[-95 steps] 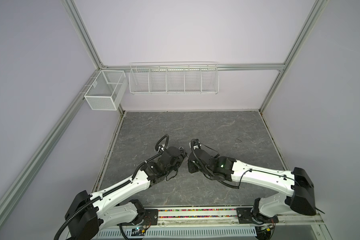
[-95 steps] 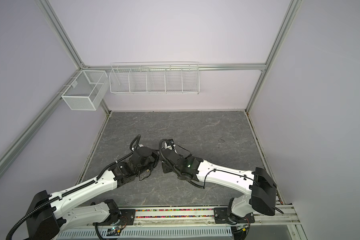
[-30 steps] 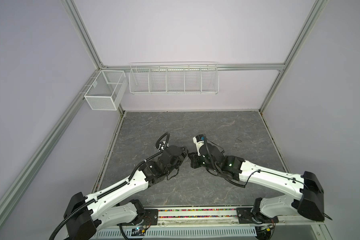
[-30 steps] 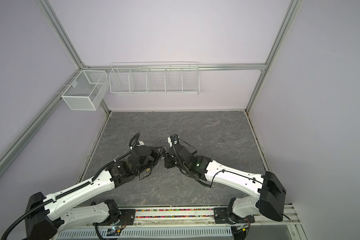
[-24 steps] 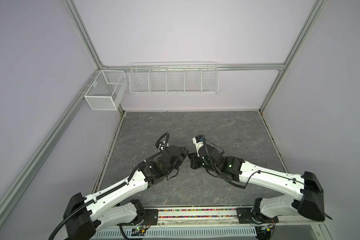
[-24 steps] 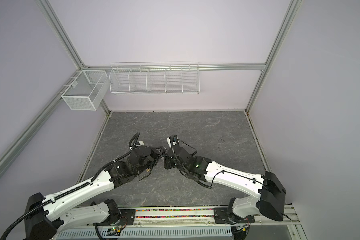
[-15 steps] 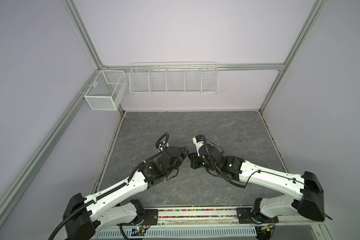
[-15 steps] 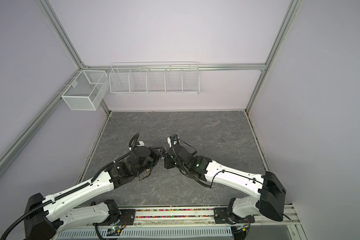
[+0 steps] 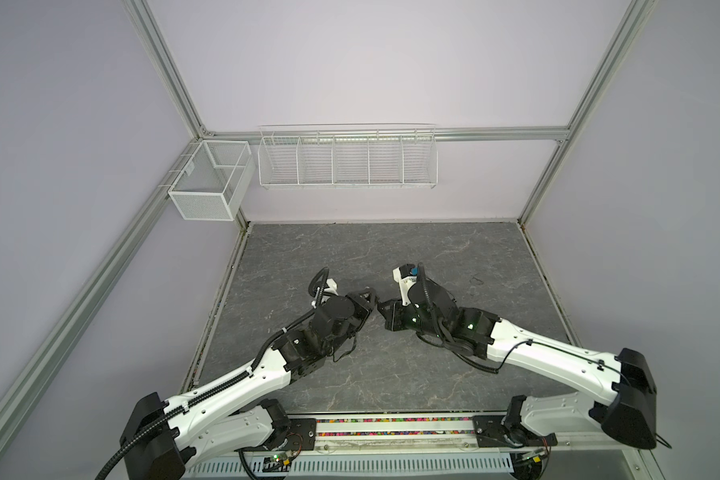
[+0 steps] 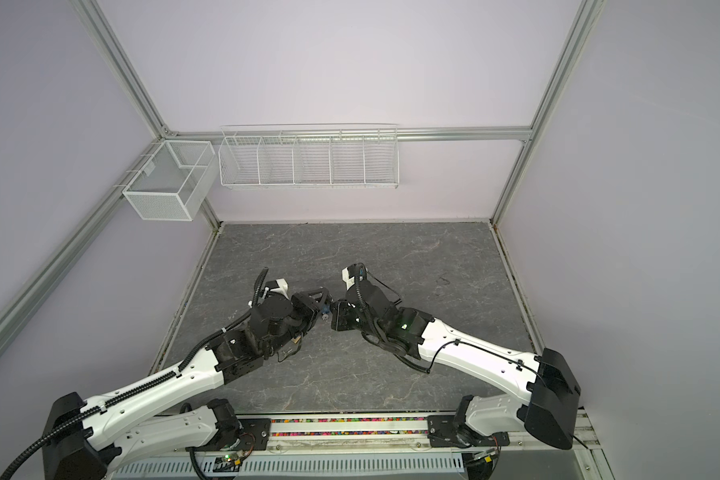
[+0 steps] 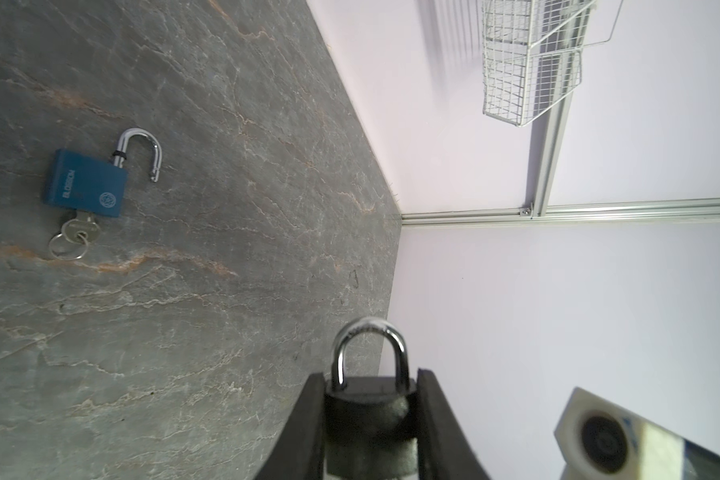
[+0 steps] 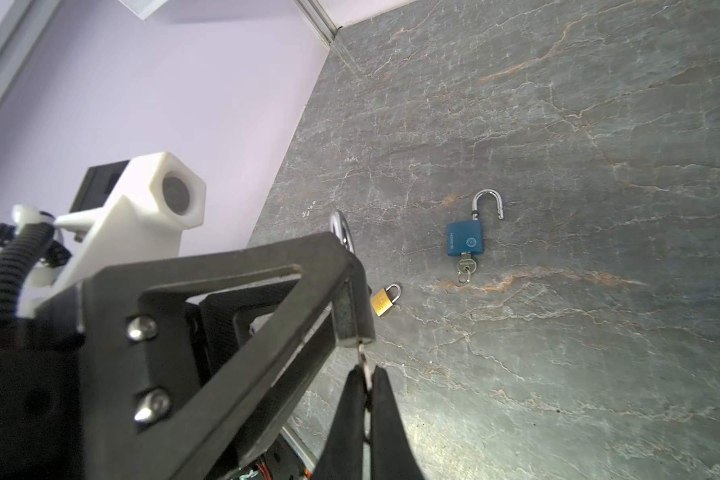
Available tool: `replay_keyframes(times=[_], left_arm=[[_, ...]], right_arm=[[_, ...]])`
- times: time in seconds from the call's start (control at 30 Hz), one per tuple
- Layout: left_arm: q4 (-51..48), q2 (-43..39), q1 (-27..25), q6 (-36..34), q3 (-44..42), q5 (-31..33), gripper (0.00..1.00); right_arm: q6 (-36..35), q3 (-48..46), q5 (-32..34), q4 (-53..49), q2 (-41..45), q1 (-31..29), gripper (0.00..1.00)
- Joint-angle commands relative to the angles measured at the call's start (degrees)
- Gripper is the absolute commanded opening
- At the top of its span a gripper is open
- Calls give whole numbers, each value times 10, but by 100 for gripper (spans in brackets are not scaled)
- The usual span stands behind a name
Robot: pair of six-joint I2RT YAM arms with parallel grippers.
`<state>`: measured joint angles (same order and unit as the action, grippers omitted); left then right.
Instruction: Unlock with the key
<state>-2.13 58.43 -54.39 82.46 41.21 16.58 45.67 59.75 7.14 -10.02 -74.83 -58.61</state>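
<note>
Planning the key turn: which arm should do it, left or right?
Right. The right gripper pinches the key at the base of the black padlock; the left gripper is busy clamping it.

**One brand line on the blue padlock**

The only lettering that could be made out stood on the blue padlock [image 11: 85, 183] lying on the bench [image 11: 225, 291]. In the left wrist view a line of pale capitals ran along one edge of its face. It appeared to read "BLOSSOM", though the letters were small and soft. A round pale emblem sat on the same face, its pattern too fine to read. In the right wrist view the same markings showed on that padlock [image 12: 465, 237] but were illegible. The brass padlock [image 12: 384, 301] bore faint marks that could not be read.
</note>
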Motion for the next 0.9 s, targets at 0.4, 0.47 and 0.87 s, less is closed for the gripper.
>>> replay_keyframes(times=[0.4,0.47,0.87], left_arm=[[96,3,-17,-35,-15,-78,0],[122,5,-16,-34,-25,-83,0],[87,-26,-16,-91,-9,-48,0]], right_arm=[[65,1,-95,159,50,31,6],[68,-1,-101,164,53,33,6],[34,1,-90,129,65,43,6]])
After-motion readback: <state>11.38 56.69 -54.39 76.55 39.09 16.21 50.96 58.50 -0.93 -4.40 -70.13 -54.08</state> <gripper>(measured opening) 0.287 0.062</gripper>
